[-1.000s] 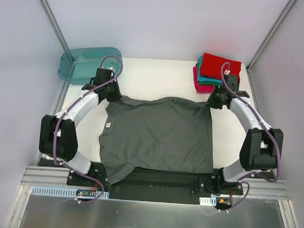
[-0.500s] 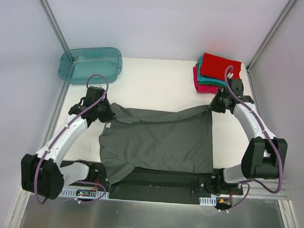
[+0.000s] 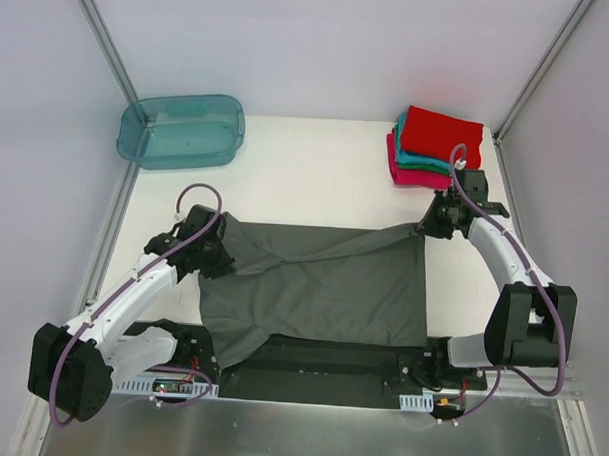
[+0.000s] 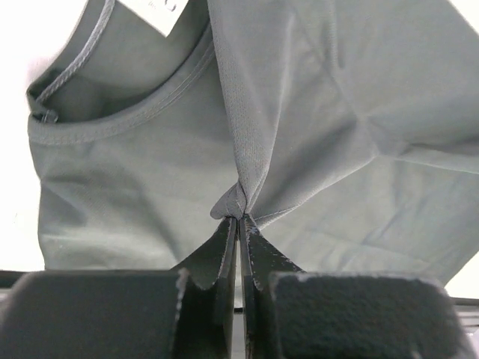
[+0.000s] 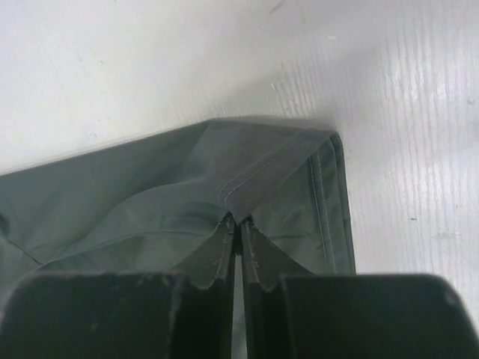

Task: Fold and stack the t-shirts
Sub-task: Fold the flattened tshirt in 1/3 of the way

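Observation:
A dark grey t-shirt [image 3: 322, 289] lies across the middle of the table, its far edge lifted and pulled toward the near side. My left gripper [image 3: 221, 257] is shut on the shirt's far left edge beside the neck opening; in the left wrist view [image 4: 239, 217] the cloth bunches at its tips, with the collar and white label [image 4: 153, 11] above. My right gripper [image 3: 425, 228] is shut on the far right corner, with the hem [image 5: 329, 202] beside its tips [image 5: 238, 221]. A stack of folded red, teal and magenta-pink shirts [image 3: 435, 145] sits at the far right.
A translucent teal plastic tub [image 3: 181, 130] stands at the far left corner. Frame posts rise at both far corners. A black mat [image 3: 320, 364] lies under the shirt's near edge between the arm bases.
Both grippers have drawn the shirt's far edge toward the near side; the left one moved much farther, almost straight down. The shirt's far part now folds over itself.

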Motion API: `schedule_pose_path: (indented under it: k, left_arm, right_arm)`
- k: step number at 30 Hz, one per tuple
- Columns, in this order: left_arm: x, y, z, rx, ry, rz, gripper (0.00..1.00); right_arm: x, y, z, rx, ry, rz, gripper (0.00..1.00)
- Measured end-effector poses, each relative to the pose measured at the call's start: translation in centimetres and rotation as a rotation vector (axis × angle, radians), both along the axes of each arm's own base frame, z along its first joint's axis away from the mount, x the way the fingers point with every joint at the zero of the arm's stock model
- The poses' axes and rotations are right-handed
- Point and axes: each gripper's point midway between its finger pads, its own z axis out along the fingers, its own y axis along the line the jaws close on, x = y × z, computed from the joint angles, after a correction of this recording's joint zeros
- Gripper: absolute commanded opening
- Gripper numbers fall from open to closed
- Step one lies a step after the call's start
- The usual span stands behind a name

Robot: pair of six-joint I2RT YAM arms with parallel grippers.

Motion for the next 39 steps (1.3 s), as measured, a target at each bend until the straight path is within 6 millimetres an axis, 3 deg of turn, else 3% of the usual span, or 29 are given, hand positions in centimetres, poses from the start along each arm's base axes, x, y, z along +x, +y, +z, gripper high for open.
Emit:
schedule_pose_path:
  k: [2, 5, 8, 10, 12, 15, 20, 24, 27, 30, 33, 36, 39]
  left_arm:
    - [-0.8, 0.1, -0.8, 0.005, 0.027, 0.007, 0.06]
    - [-2.0, 0.4, -1.4, 0.01, 0.054, 0.014, 0.27]
    - [-2.9, 0.6, -1.7, 0.012, 0.065, 0.016, 0.5]
    - [-3.5, 0.9, -1.9, 0.014, 0.068, 0.014, 0.61]
    - [-4.2, 1.1, -2.0, 0.012, 0.072, 0.005, 0.75]
    - [-4.4, 1.2, -1.6, 0.009, 0.053, -0.007, 0.99]
    - [-2.3, 0.6, 1.0, 0.017, -0.003, -0.032, 0.99]
    - [2.9, -1.4, 3.6, 0.02, -0.058, -0.063, 0.99]
    - [7.5, -3.1, 3.7, 0.035, -0.06, -0.081, 0.99]
    - [12.5, -4.1, 2.3, 0.063, -0.049, -0.094, 0.97]
    - [15.7, -3.5, -0.3, 0.104, -0.016, -0.079, 0.97]
    - [16.5, -1.4, -4.0, 0.139, 0.07, -0.04, 0.96]
    - [16.3, 0.7, -6.2, 0.156, 0.138, 0.001, 0.96]
  right_arm:
    - [-0.9, -0.1, -0.7, -0.002, 0.02, -0.001, 0.17]
    - [-2.5, -0.2, -1.8, -0.006, 0.055, -0.006, 0.3]
    - [-4.2, -0.5, -2.7, -0.019, 0.082, -0.018, 0.59]
    - [-5.3, -1.0, -2.9, -0.037, 0.097, -0.033, 0.74]
    - [-5.9, -1.3, -2.7, -0.054, 0.094, -0.046, 0.97]
    - [-6.3, -1.6, -1.4, -0.07, 0.052, -0.047, 0.96]
    - [-6.2, -0.7, 0.5, -0.026, -0.025, 0.001, 0.96]
    - [-5.4, 1.5, 0.7, 0.046, -0.049, 0.083, 0.96]
    - [-4.2, 3.3, -0.6, 0.064, -0.008, 0.144, 0.96]
    - [-2.7, 4.3, -2.2, 0.068, 0.049, 0.175, 0.96]
    - [-1.0, 4.5, -4.0, 0.063, 0.095, 0.172, 0.96]
    - [0.0, 4.5, -6.0, 0.055, 0.147, 0.166, 0.96]
    - [0.1, 4.1, -7.8, 0.034, 0.197, 0.15, 0.96]
